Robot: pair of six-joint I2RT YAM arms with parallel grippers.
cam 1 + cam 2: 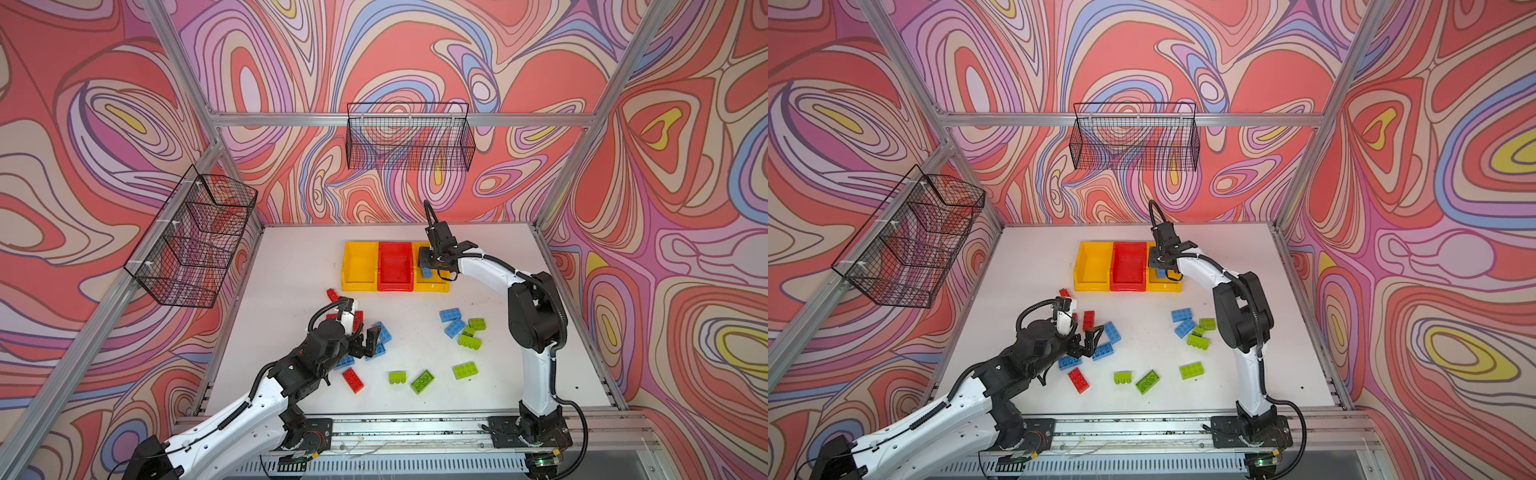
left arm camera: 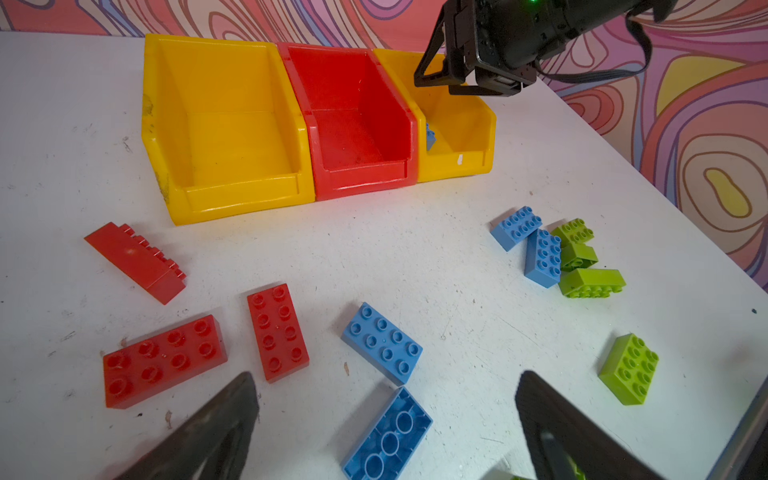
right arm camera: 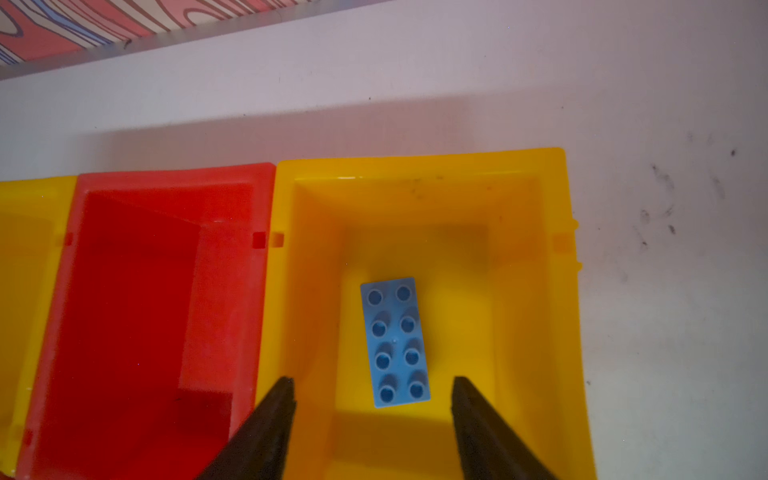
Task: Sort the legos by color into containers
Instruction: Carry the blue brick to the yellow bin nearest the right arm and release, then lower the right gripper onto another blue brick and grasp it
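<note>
Blue brick (image 3: 395,340) in the yellow bin (image 3: 555,291), right of the red bin (image 3: 166,178).
The right gripper (image 3: 372,380) hangs above it, jaws apart, empty. The left gripper (image 2: 387,375) is in front of the red bin, wide open, empty.

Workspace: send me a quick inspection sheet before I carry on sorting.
Surface: white table, scuffed, no spills seen.
Job's things: left yellow bin and red bin empty; right yellow bin holds one blue brick; red, blue and green loose bricks lie on the table.
Clutter: nothing seen.
Grippers: left gripper, jaws open, over blue bricks; right gripper, jaws open above the binned brick, not gripping.
Cables: black cable loop over right wrist, black hose by left wrist; neither on the table.
Surroundings: two wire baskets on patterned walls, both look empty.
</note>
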